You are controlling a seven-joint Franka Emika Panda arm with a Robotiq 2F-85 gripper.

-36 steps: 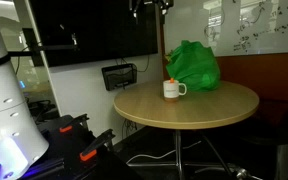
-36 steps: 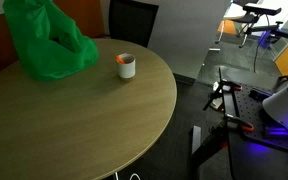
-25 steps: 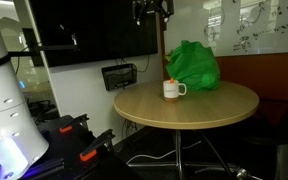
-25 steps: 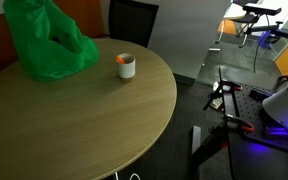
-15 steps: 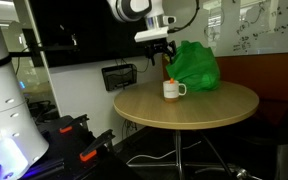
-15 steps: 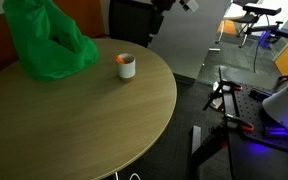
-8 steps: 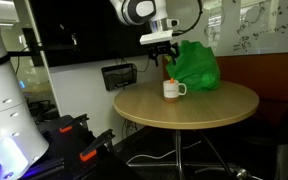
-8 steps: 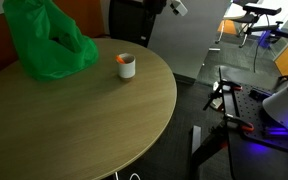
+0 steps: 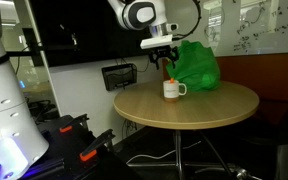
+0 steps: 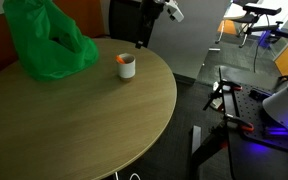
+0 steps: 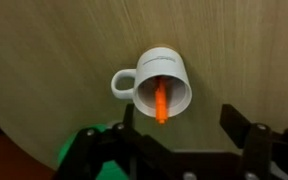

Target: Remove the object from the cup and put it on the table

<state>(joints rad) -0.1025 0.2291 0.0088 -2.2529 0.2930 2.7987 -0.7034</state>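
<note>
The cup, a small white mug [image 9: 172,90] with a side handle, stands on the round tan table [image 9: 209,108], near its edge; it also shows in an exterior view [image 10: 127,67]. The orange-red stick [image 11: 161,101] leans inside the mug [image 11: 162,80], its tip over the rim. Its orange top shows in an exterior view [image 10: 122,59]. My gripper [image 9: 165,60] hangs above the mug, apart from it, and also shows in an exterior view [image 10: 140,40]. In the wrist view the gripper [image 11: 181,125] is open and empty, with the mug just ahead of the fingers.
A large green bag [image 9: 193,65] sits on the table right behind the mug, also seen in an exterior view [image 10: 42,42]. A black monitor [image 9: 89,25] hangs behind. The table top [image 10: 94,125] spreads wide in front of the mug.
My arm has come down into view from above and moved toward the mug; the gripper now hangs lower and closer over it. The mug, stick and bag have not moved.
</note>
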